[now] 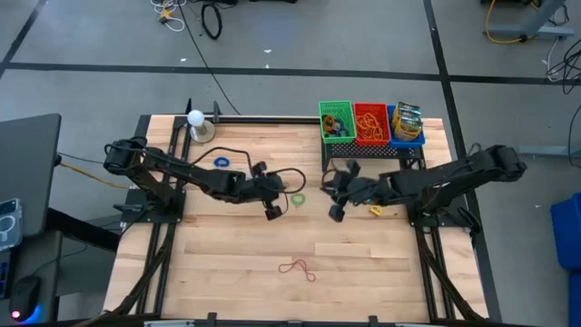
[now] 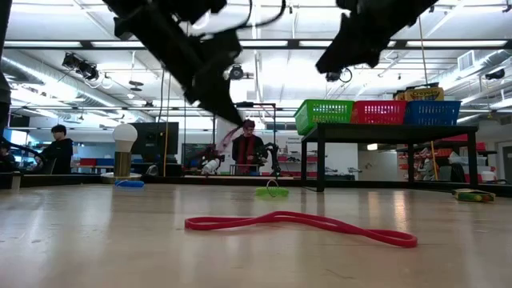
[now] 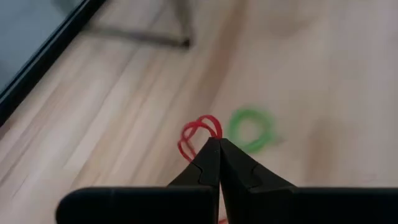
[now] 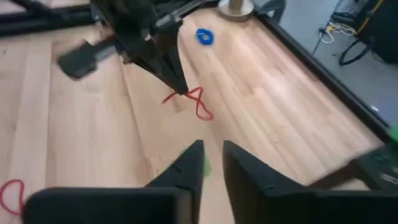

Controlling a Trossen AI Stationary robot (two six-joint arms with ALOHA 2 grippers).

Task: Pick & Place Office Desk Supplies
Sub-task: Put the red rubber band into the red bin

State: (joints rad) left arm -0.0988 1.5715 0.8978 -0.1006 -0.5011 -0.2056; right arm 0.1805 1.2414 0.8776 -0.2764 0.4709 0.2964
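My left gripper point(image 1: 284, 186) hangs over the table's middle, shut on a thin red rubber band point(image 3: 200, 132); the right wrist view also shows this gripper point(image 4: 177, 84). A green rubber band point(image 1: 297, 199) lies flat on the wood just beyond it. My right gripper point(image 4: 211, 163) hovers a little to the right point(image 1: 329, 184), fingers slightly apart, holding nothing. Another red band point(image 1: 298, 268) lies flat near the front edge, and a blue ring point(image 1: 222, 162) lies at the far left. My left gripper pinches the red band between its two shut fingertips point(image 3: 211, 149). A small loop of the band point(image 3: 198, 130) sticks out past the tips. The fingers slant down, coming from the table's left. The band hangs slack below the tips point(image 4: 198, 106), clear of the wood.
Green point(image 1: 337, 122), red point(image 1: 370, 123) and blue point(image 1: 406, 124) baskets stand on a small black stand at the far right. A white ball on a metal base point(image 1: 195, 118) is at the far left. A yellow-green packet point(image 1: 375, 211) lies under my right arm. People sit beyond the table.
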